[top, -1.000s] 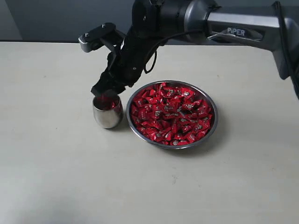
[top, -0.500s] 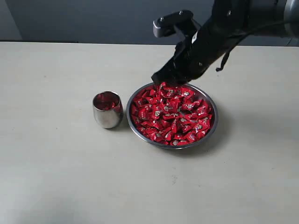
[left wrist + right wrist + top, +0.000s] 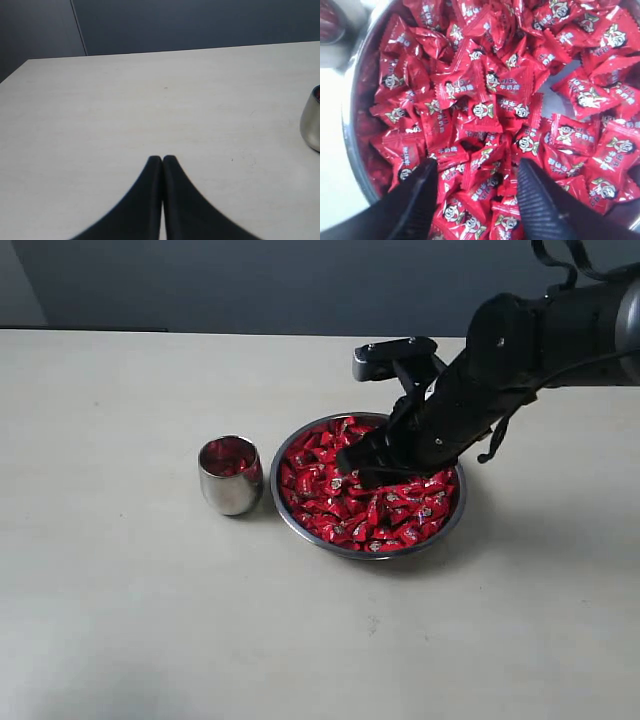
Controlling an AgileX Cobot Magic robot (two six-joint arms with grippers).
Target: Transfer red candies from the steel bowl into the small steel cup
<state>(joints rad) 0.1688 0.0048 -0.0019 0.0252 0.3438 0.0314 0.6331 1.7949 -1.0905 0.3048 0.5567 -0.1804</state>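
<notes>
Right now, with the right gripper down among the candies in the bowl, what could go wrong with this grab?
1. The right gripper stands open over several tightly packed red candies; it may pinch two, or only a wrapper edge, and drop one in transit.
2. The small steel cup is narrow and holds candies; an off-centre release could spill onto the table.

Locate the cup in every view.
Exterior: cup on the table, just left of the bowl.
Left wrist: cup's steel side, cut off at the frame edge.
Right wrist: probably the blurred dark-red shape in a corner, outside the bowl's rim.
Shared landmark: the pale table.
</notes>
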